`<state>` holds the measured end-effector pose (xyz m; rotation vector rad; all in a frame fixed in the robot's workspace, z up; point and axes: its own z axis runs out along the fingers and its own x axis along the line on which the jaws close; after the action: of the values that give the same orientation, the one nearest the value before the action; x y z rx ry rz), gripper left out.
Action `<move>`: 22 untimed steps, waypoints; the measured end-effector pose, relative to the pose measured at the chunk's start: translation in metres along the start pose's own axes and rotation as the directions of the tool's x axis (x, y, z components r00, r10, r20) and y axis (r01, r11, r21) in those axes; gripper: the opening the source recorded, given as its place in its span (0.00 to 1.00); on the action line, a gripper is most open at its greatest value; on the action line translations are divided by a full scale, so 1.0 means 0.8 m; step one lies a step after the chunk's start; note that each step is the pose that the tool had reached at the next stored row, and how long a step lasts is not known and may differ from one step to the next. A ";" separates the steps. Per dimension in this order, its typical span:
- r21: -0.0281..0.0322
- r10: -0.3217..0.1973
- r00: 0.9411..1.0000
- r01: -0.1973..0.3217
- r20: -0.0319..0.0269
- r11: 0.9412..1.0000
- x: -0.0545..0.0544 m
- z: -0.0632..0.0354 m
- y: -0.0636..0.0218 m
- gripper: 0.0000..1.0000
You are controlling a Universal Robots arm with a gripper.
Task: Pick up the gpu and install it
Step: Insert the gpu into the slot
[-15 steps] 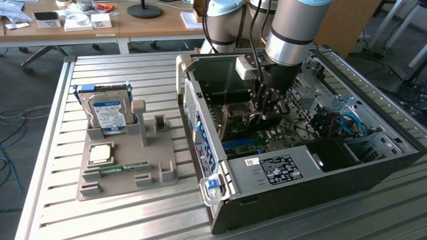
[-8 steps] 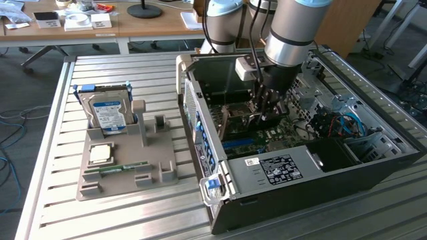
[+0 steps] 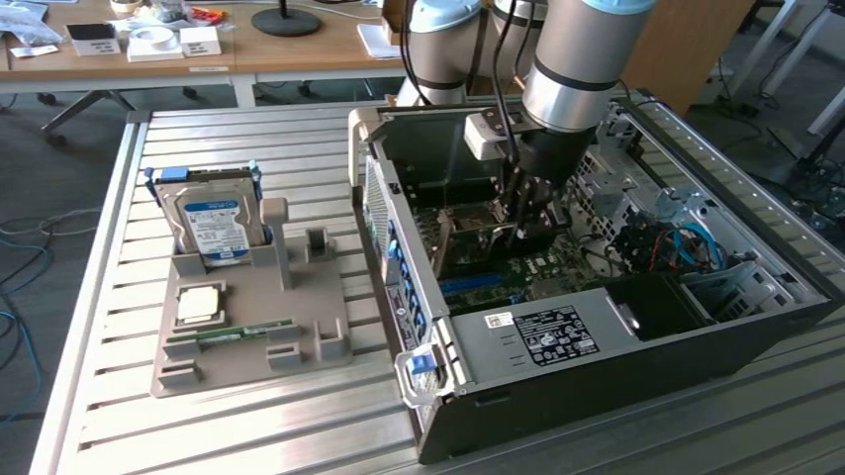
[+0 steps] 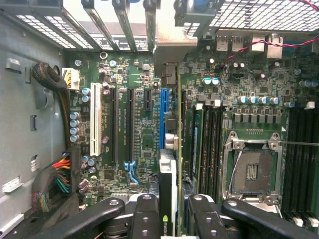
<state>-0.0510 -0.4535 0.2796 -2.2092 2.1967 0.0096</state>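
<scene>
Exterior view: the arm (image 3: 575, 69) reaches straight down into an open computer case (image 3: 595, 327) that lies on its side on the slatted metal desk (image 3: 198, 426). The pincer (image 3: 525, 223) is low inside the case, over the green motherboard. From this side its dark fingers blur together, and what sits between them cannot be made out. Well apart from the pincer, toward the exterior view's left and outside the case, a grey holder (image 3: 251, 346) rests on the desk. A blue-labelled hard drive (image 3: 218, 228) stands upright in it.

Wrist view: the pincer is about half closed, and its two black fingers (image 4: 144, 219) press on either face of the gpu (image 4: 168, 194). The card is held on edge between them and runs away from the pincer, with its silver bracket (image 4: 172, 50) at the far end against the case's slotted rear wall. The card's lower edge is over the motherboard (image 4: 144, 149), lined up along a blue slot (image 4: 162, 119). Whether it is seated there cannot be told. A white slot (image 4: 93, 119) lies well off to one side of the pincer. The open processor socket (image 4: 251, 172) lies to the other side.
</scene>
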 end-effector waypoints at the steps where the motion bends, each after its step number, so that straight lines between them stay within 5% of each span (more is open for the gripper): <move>1: 0.000 0.000 1.000 0.000 0.000 1.000 0.000 0.000 0.000 0.27; 22: 0.003 0.000 1.000 0.000 0.000 1.000 0.004 0.001 0.013 0.27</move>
<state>-0.0613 -0.4565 0.2784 -2.2077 2.1950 0.0063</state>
